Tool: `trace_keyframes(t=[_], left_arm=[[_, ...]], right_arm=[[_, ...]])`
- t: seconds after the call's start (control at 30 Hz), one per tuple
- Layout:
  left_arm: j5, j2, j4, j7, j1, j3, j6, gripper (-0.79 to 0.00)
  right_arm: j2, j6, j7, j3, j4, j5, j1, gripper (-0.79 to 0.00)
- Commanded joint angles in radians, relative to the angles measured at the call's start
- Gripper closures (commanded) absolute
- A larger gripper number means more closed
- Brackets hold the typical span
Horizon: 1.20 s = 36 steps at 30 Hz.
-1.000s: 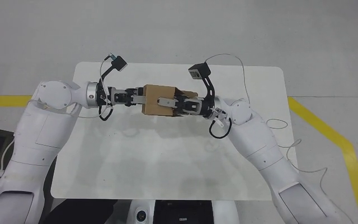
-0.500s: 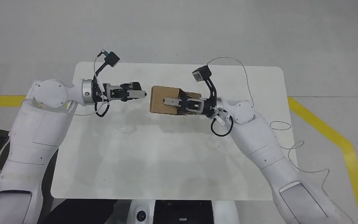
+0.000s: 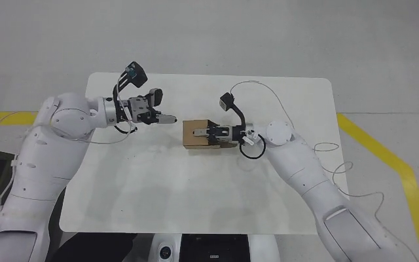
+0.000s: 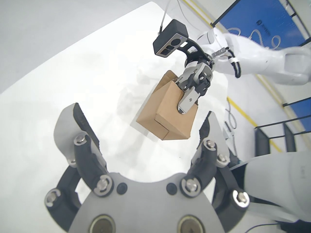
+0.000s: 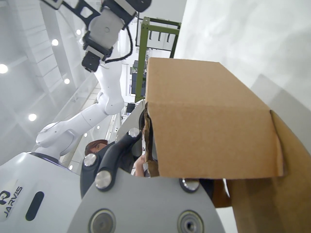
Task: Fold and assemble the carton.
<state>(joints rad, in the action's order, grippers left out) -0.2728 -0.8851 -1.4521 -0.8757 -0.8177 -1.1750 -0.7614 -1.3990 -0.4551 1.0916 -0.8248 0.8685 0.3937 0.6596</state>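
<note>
My right claw [image 3: 204,133] pinches one wall of the small brown cardboard carton [image 3: 194,141], left claw [image 3: 167,118] open, apart; one-walled hold risks twisting.

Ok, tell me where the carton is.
Top view: the carton is around the middle of the table, clamped in the right gripper; the open left gripper is apart on its other side.

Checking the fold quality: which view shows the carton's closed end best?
Left wrist view: the carton faces it, closed end and flap seam visible. Top view shows its upper face; right wrist view, one side wall up close.
</note>
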Motion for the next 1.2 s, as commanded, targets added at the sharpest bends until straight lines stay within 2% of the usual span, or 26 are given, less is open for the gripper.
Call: trace_keyframes(t=[0.0, 0.2, 0.23, 0.27, 0.3, 0.33, 0.6, 0.83, 1.03, 1.17], left_arm=[[-0.049, -0.001, -0.007, 0.045, -0.015, 0.004, -0.019, -0.785], [-0.231, -0.001, -0.023, 0.171, -0.046, 0.003, -0.107, -0.785], [-0.254, -0.002, -0.023, 0.192, -0.052, 0.004, -0.116, -0.785], [-0.274, -0.002, -0.022, 0.208, -0.055, 0.006, -0.125, -0.785], [-0.293, -0.003, -0.022, 0.222, -0.057, 0.007, -0.133, -0.785], [-0.310, -0.003, -0.021, 0.236, -0.059, 0.007, -0.140, -0.785], [-0.411, -0.002, -0.031, 0.302, -0.071, 0.012, -0.185, -0.785], [-0.524, -0.006, -0.059, 0.395, -0.090, 0.024, -0.191, -0.785], [-0.599, -0.014, -0.085, 0.446, -0.103, 0.056, -0.175, -0.785], [-0.646, -0.022, -0.102, 0.467, -0.108, 0.081, -0.126, -0.785]], right_arm=[[-0.003, 0.006, -0.019, 0.010, -0.021, -0.033, -0.008, 0.000], [-0.016, 0.016, -0.063, 0.027, -0.068, -0.070, -0.025, 0.000], [-0.017, 0.012, -0.073, 0.028, -0.077, -0.075, -0.028, -0.089], [-0.019, 0.008, -0.081, 0.028, -0.085, -0.077, -0.030, -0.326], [-0.021, 0.002, -0.087, 0.028, -0.093, -0.079, -0.032, -0.739], [-0.022, -0.004, -0.091, 0.027, -0.099, -0.076, -0.033, -0.785], [-0.023, -0.066, -0.044, 0.001, -0.152, -0.048, -0.061, -0.785], [-0.005, -0.102, 0.035, -0.041, -0.188, -0.049, -0.091, -0.785], [0.023, -0.117, 0.070, -0.087, -0.145, -0.064, -0.075, -0.785], [0.048, -0.102, 0.069, -0.125, -0.057, -0.108, -0.065, -0.785]])
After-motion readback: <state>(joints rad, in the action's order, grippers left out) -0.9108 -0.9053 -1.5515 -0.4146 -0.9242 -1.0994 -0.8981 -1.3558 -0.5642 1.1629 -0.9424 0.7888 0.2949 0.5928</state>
